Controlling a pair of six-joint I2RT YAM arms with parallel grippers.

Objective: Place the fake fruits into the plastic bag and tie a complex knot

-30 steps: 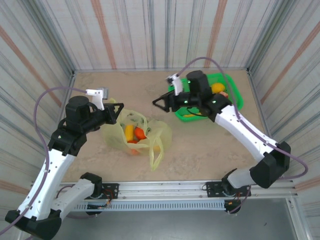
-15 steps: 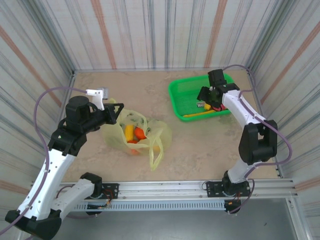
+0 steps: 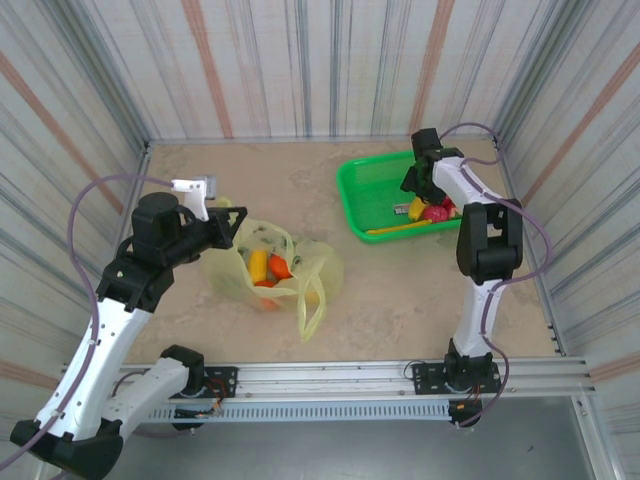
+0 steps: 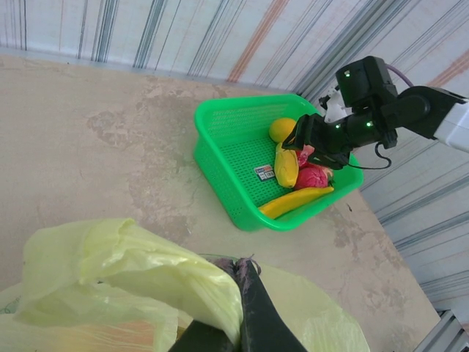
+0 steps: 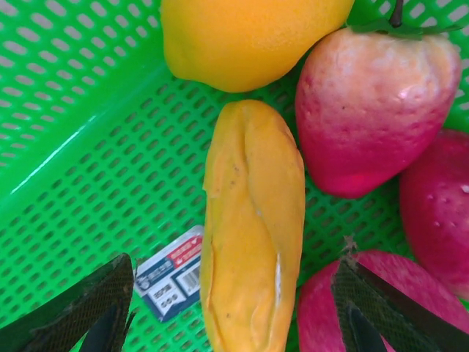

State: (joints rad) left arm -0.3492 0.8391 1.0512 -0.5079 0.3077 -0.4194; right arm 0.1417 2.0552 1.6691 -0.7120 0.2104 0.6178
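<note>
Right wrist: right gripper [image 5: 231, 293] wide open, empty, straddling yellow fruit [image 5: 253, 205] in basket [image 5: 66, 147]; descend straight, pinch mid-body; left gripper [image 4: 245, 312] clamped on bag [image 4: 132, 257]

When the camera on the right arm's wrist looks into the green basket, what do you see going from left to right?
Barcode sticker → long yellow fruit → big pink-red strawberry. The lemon at the top and the other strawberries overlap these, so they are left out.
</note>
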